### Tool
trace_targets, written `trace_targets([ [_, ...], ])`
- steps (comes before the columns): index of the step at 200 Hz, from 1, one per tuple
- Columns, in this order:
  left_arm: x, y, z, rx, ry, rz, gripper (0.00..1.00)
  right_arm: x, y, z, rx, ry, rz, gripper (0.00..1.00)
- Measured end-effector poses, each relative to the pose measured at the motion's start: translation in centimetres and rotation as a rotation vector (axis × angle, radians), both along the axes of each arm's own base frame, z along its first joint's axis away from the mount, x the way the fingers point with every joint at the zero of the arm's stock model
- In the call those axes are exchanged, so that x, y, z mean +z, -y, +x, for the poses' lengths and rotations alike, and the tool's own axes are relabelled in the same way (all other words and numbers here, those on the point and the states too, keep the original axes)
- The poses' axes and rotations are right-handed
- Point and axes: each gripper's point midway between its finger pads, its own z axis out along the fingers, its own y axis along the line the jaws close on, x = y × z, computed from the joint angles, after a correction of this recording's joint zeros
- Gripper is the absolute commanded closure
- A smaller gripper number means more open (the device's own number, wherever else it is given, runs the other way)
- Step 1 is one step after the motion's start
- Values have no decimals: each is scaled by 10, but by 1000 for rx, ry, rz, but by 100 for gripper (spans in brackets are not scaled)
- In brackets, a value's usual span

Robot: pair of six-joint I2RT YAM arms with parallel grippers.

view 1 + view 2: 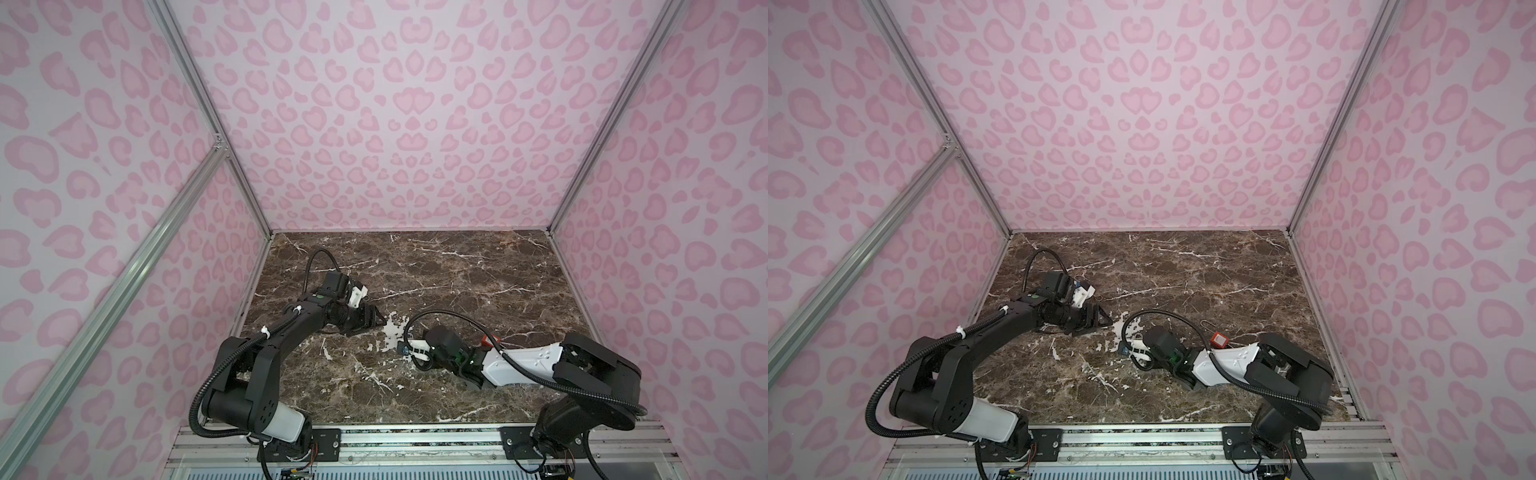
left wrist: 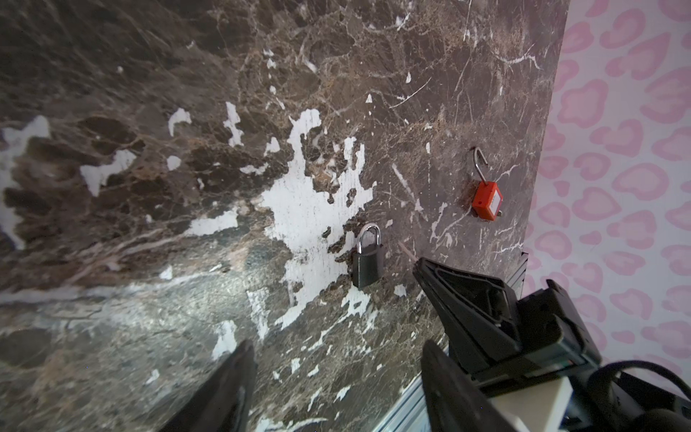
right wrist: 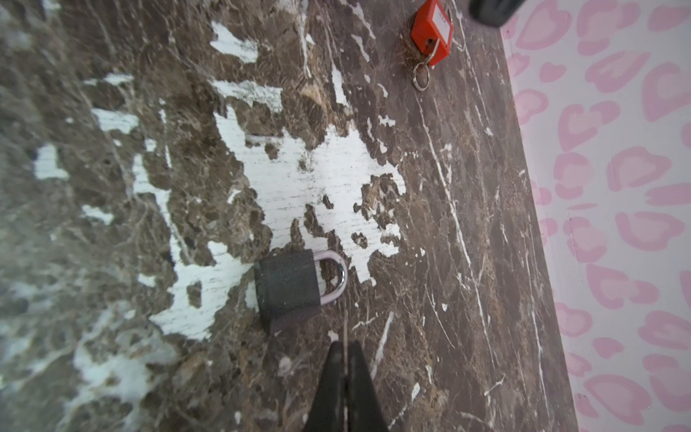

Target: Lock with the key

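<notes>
A red padlock [image 2: 487, 202] lies on the marble table [image 1: 457, 270] with its shackle swung open, seen in both top views [image 1: 489, 341] [image 1: 1219, 340]. The key [image 3: 433, 48] sticks out of the lock body, and a ring [image 3: 421, 78] hangs from it. A black padlock [image 3: 289, 290] with its shackle shut lies by a white patch. My right gripper [image 3: 346, 346] is shut with a thin, pale sliver between its fingers, its tip a short gap from the black padlock [image 2: 368, 262]. My left gripper [image 2: 338, 348] is open and empty, farther left [image 1: 374, 322].
Pink patterned walls [image 1: 415, 124] close in the table at the back and on both sides. An aluminium rail [image 1: 415, 440] runs along the front edge. My right arm's white link [image 1: 519, 361] lies close beside the red padlock.
</notes>
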Motion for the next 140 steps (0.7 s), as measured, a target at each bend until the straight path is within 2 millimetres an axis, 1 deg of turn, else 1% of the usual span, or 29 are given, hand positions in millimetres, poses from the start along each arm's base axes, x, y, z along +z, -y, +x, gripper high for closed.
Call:
trace_targets([
  [78,1,-1,0,0,1,-3,29,-9,1,5,-14,-8,-63,100],
  [140,0,-1,0,1,-1,-3,29,-18,2,3,-8,-19,-113,100],
])
